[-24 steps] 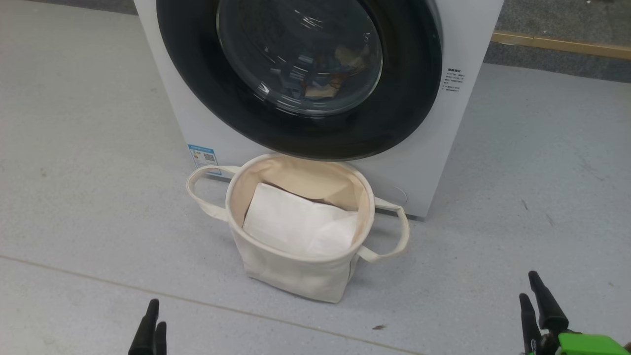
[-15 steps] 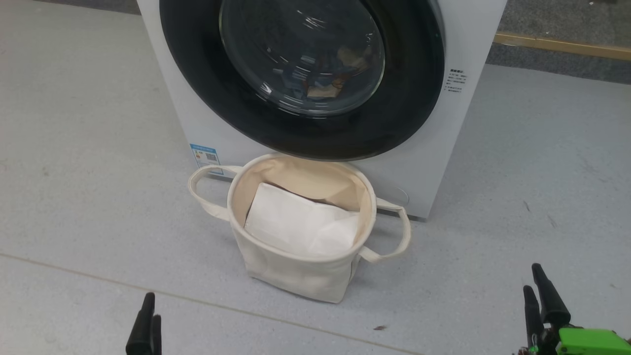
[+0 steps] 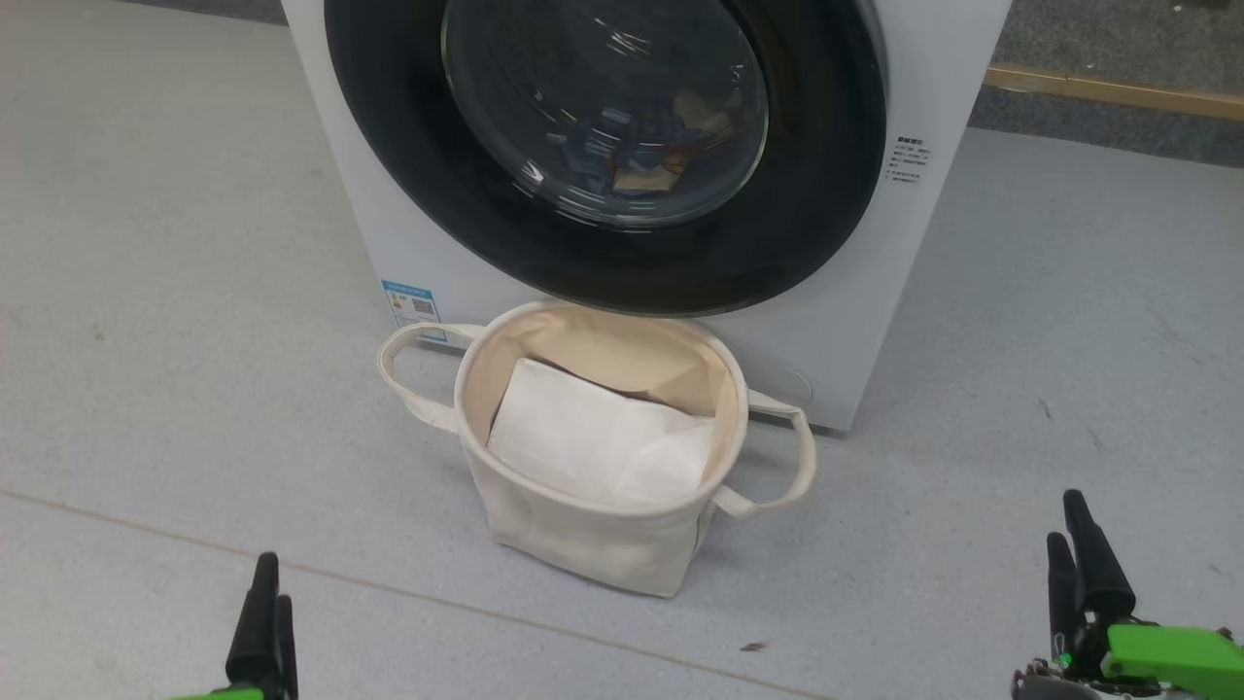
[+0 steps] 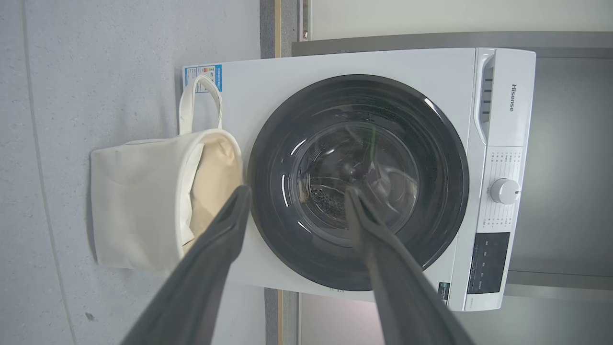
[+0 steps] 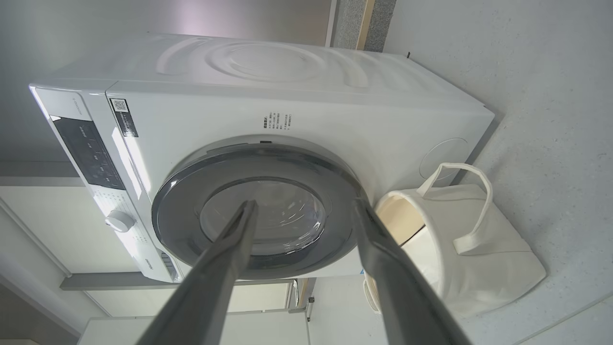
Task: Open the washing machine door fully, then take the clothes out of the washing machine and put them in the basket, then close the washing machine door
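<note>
Washing machine door (image 3: 603,146) shut, top centre; basket (image 3: 583,544) below; left gripper (image 3: 272,583), right gripper (image 3: 1065,520) both spread wide, bottom corners.

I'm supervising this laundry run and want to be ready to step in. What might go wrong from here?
1. The basket stands close under the shut washing machine door; swinging the door open might brush the basket's rim or a strap and tip it.
2. A white sheet already covers the basket's bottom, so the clothes behind the glass may pile high and spill over.
</note>
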Available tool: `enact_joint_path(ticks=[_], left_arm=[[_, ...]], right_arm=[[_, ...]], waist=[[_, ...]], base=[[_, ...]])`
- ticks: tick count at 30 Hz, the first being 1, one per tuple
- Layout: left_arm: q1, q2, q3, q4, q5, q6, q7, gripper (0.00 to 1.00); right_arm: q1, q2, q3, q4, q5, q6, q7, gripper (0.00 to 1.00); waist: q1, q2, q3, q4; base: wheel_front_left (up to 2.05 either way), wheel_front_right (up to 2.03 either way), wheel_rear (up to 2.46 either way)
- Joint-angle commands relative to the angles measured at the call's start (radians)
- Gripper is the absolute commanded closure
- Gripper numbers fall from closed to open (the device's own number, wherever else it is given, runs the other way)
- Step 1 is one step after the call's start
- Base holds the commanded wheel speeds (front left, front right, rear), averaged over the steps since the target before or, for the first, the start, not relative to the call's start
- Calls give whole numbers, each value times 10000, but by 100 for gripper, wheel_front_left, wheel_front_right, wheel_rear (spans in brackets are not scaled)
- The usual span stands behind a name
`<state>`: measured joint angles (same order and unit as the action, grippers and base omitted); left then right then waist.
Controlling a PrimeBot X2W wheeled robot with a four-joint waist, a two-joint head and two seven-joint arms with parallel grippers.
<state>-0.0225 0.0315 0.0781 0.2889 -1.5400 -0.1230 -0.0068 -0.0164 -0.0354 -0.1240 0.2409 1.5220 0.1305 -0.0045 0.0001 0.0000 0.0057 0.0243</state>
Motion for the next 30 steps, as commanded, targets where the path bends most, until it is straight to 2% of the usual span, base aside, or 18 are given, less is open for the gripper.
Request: enact_joint_path(ticks=[1,30], left_arm=[[-432,86,142,-426,104,-27,-123,0],[-609,121,-597,-765,85,-45,-970,0]], right_arm=[[-441,-65,94,-451,-169,2,-143,0],[-448,-94,878,-1242,-235,2,-992,0]], waist=[[-1,0,1,8],[-1,0,62,145]], base=[[0,0,0],[0,0,0]])
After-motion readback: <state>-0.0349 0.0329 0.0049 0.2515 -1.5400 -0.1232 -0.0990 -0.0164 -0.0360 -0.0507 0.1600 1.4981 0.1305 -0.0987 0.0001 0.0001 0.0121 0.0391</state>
